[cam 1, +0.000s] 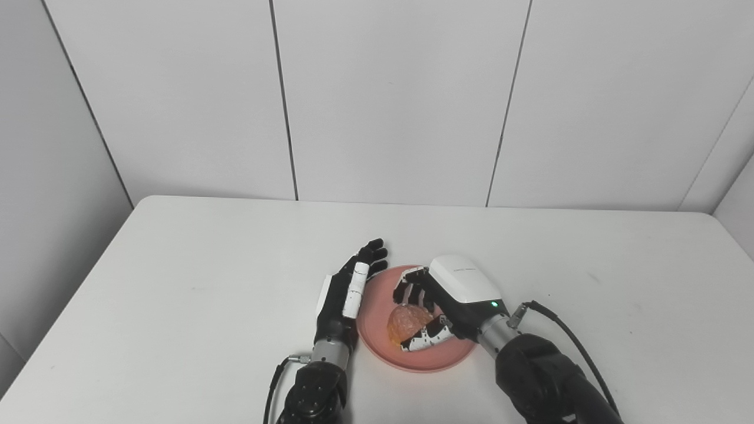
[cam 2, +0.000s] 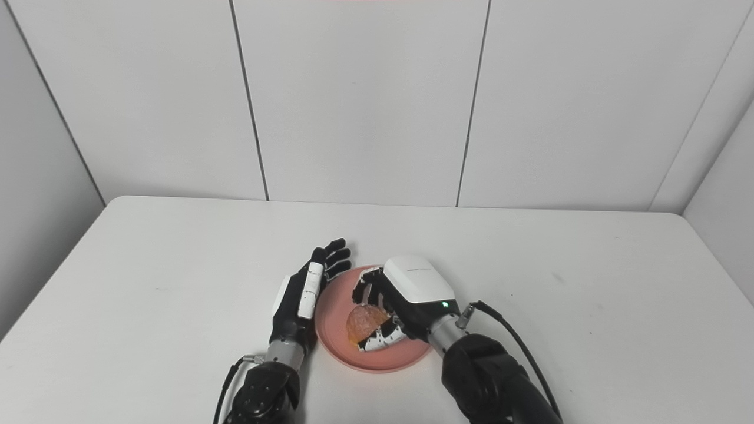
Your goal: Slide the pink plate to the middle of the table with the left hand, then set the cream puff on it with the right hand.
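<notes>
— Leftmost? 
— Left hand (cam 1: 347,291), fingers stretched out flat and apart, gripping nothing, edge against the rim of the pink plate (cam 1: 377,344).
— Then? 
— Cream puff (cam 1: 406,323) over the plate's middle, clasped by the right hand (cam 1: 439,306), fingers curled round it.

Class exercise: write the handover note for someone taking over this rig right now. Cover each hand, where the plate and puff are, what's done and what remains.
Left hand: open, fingers straight, at the left rim of the pink plate.
Right hand: shut on the cream puff, over the plate.
Plate sits near the table's front middle.
Done: plate slid in, puff carried over it.
Left: release the puff and withdraw; contact with the plate cannot be confirmed.
</notes>
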